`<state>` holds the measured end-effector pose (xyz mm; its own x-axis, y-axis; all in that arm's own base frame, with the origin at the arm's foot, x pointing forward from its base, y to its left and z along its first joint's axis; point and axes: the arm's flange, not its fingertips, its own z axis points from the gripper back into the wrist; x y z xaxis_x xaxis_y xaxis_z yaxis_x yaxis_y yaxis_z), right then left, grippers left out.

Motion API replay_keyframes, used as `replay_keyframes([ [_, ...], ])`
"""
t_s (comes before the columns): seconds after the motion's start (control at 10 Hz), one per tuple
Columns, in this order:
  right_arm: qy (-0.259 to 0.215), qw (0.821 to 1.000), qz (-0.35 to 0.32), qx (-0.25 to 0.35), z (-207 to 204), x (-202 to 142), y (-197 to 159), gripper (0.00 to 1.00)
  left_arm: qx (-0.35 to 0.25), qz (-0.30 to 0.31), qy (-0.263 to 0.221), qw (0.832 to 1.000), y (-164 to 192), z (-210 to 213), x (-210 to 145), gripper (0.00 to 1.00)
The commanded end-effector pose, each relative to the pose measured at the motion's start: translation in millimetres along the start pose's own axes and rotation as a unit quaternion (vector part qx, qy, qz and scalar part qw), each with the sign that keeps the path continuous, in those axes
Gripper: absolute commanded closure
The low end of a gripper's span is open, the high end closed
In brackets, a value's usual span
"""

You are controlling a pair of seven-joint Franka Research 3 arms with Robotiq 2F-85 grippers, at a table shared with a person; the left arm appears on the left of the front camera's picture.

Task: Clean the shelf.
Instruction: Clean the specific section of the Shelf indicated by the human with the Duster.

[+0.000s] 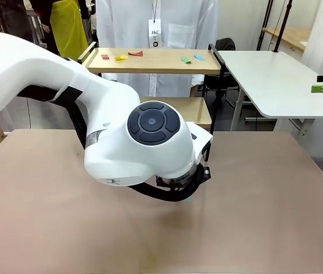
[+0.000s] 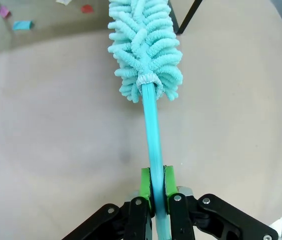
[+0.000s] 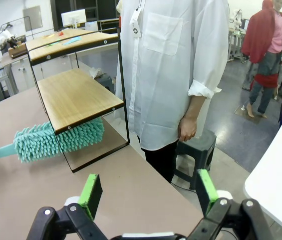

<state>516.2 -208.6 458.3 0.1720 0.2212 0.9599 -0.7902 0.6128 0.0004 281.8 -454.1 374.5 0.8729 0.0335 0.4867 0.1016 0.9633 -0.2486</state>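
Observation:
The shelf [image 1: 155, 61] stands at the tan table's far edge, with a top board and a lower board [image 3: 76, 97] in a black frame. Several coloured paper scraps [image 1: 121, 57] lie on the top board. My left gripper [image 2: 155, 187] is shut on the thin handle of a teal fluffy duster [image 2: 145, 50]. In the right wrist view the duster head [image 3: 56, 140] is held above the table under the lower board. My right gripper [image 3: 149, 192] is open and holds nothing, off to the shelf's right end. My left arm [image 1: 150, 131] covers its own gripper in the front view.
A person in a white coat [image 3: 175, 70] stands close behind the shelf, one hand hanging by a dark stool [image 3: 195, 150]. A white table [image 1: 275, 80] stands to the right. The tan tabletop [image 1: 264, 188] is bare in front of the shelf.

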Motion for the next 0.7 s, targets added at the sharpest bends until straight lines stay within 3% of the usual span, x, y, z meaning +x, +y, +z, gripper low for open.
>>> replay_keyframes([
  [0.0,0.0,1.0,0.002,0.0,-0.3,2.1,1.1,0.0,-0.015,0.011,-0.007,1.0,-45.3,-97.2,2.7,0.87],
  [0.6,0.0,1.0,0.002,0.0,-0.3,2.1,1.1,0.0,-0.007,0.01,0.041,0.999,-50.5,-125.2,-0.9,0.87],
])
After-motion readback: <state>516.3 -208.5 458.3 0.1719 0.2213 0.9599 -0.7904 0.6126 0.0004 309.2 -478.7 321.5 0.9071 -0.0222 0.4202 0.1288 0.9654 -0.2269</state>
